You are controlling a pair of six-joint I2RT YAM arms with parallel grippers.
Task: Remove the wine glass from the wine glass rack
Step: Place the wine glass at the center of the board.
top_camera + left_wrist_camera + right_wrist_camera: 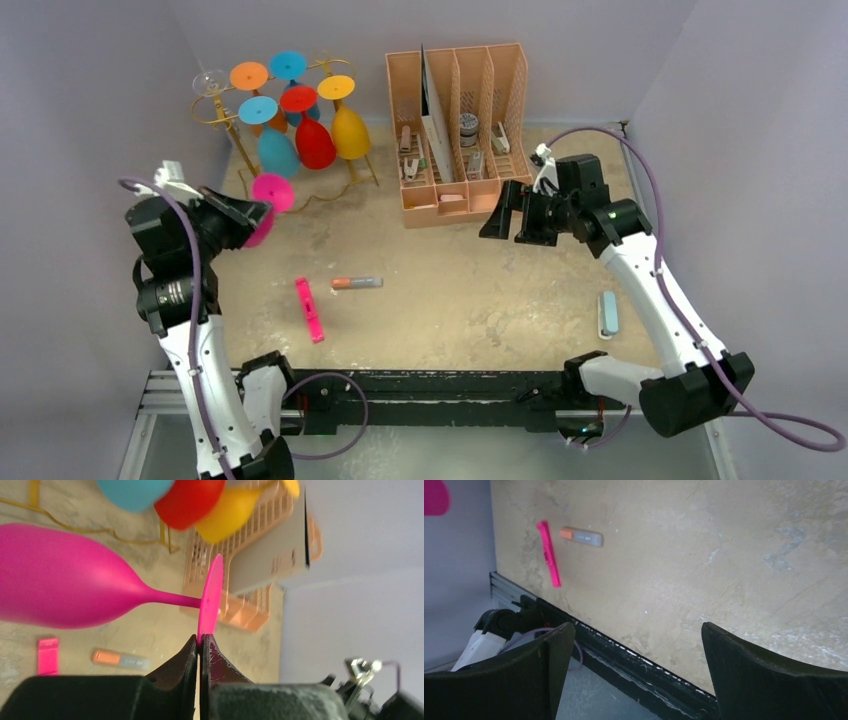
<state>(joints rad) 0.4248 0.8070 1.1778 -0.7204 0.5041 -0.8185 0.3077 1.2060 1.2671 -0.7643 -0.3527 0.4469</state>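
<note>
**Removal stage, judged largely complete.** The left tool (201, 642) is pinched narrowly on the rim of the foot of the magenta wine glass (65, 592). The glass hangs roughly upside down in the air above the bench (480, 290), on the near side of the wine glass rack (218, 112). It appears free of the gold rails, so the lift-off is taken as done. At most, carrying it away or setting it down is left. The glass is opaque and glossy, with a full bowl, a slim stem and a thin disc foot. A red glass (315, 142) and others hang from the rack. The right tool (634, 632) is spread wide, holding nothing, above the bench.
</note>
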